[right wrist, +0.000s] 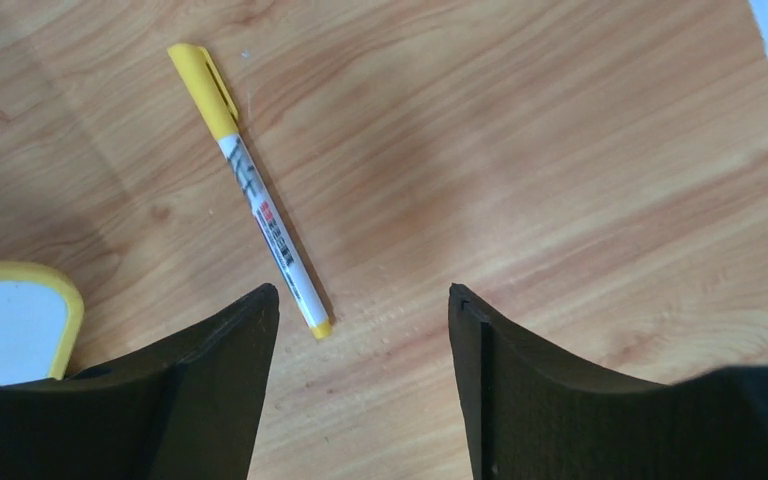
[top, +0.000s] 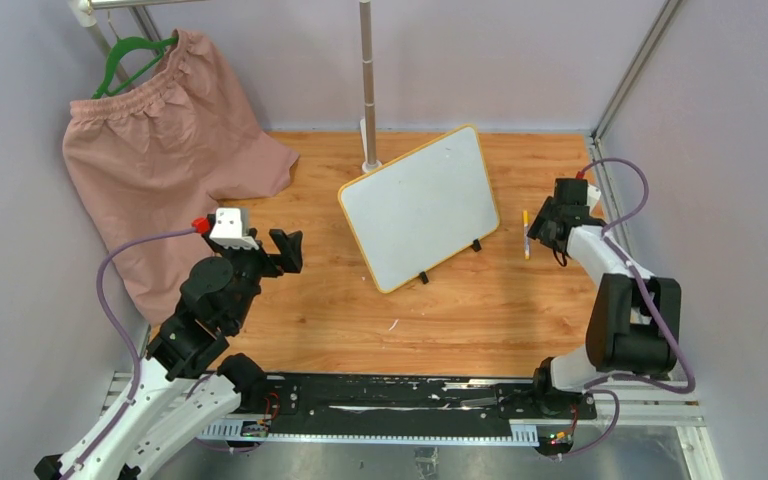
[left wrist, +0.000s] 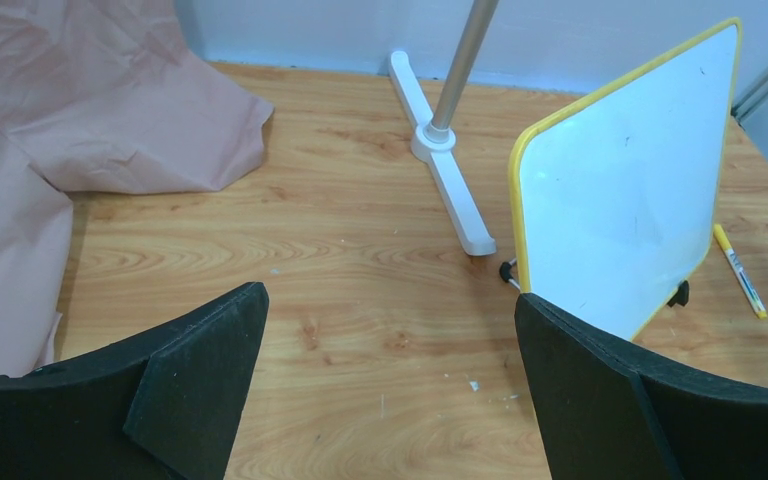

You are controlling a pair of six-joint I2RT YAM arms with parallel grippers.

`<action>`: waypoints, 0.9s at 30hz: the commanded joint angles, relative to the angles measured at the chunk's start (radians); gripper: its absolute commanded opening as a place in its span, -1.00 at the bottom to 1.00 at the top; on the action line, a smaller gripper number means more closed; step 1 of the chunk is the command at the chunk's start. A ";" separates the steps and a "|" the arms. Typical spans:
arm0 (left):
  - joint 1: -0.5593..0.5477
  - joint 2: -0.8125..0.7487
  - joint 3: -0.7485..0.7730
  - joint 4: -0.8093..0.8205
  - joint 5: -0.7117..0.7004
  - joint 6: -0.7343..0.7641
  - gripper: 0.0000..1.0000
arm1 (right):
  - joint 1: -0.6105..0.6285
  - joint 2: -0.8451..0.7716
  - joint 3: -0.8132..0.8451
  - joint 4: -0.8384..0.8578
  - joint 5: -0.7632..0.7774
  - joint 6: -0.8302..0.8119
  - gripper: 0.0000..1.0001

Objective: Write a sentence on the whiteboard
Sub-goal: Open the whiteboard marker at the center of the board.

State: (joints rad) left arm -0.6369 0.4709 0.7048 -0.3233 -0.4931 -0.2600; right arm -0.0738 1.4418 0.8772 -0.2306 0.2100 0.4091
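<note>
Yellow-framed whiteboard [top: 422, 208] left of right end effector [top: 543, 232]

Bare table [top: 310, 320] lies open between the left gripper [left wrist: 390, 310] and the whiteboard [top: 420, 207], which stands tilted mid-table. Just behind the board's far-left corner a metal pole [top: 368, 80] rises from a white foot bar [left wrist: 450, 190], narrowing that way round. Pink shorts [top: 150, 150] drape over the left side. On the right, a yellow marker [right wrist: 260, 200] lies in the strip between the board and the wide-spread right gripper [right wrist: 365, 295].
</note>
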 commanded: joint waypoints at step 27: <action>-0.011 0.014 -0.013 0.024 -0.022 0.035 1.00 | 0.007 0.366 0.251 -0.025 -0.159 -0.090 0.04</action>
State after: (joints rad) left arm -0.6392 0.4847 0.6991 -0.3233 -0.5014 -0.2382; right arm -0.0742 1.7802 1.0969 -0.2134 0.0578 0.3367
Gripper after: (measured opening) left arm 0.997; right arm 0.530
